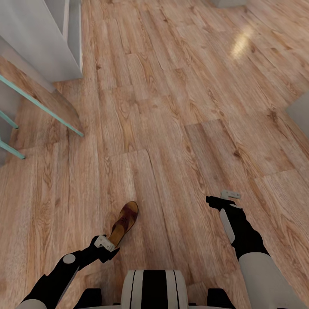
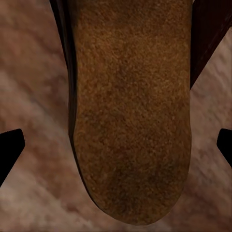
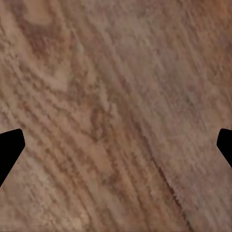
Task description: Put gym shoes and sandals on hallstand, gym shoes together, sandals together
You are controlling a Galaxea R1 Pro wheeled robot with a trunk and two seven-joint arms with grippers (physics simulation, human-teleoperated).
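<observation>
One brown sandal (image 1: 125, 222) lies on the wood-plank corridor floor (image 1: 171, 107), just ahead of my base and toe pointing away. My left gripper (image 1: 107, 247) hovers open at its heel end. In the left wrist view the tan footbed of the sandal (image 2: 130, 111) sits between the wide-apart fingertips (image 2: 9, 150), which do not touch it. My right gripper (image 1: 221, 198) hangs open over bare floor (image 3: 116, 96) to the right, holding nothing. The gym shoes are out of view. A pale grey unit (image 1: 43, 38) stands at the far left; I cannot tell whether it is the hallstand.
Thin teal-edged bars (image 1: 43, 107) slant out from the left edge below the grey unit. Another grey piece (image 1: 300, 111) shows at the right edge and one more (image 1: 229, 2) at the top. Open floor stretches ahead between them.
</observation>
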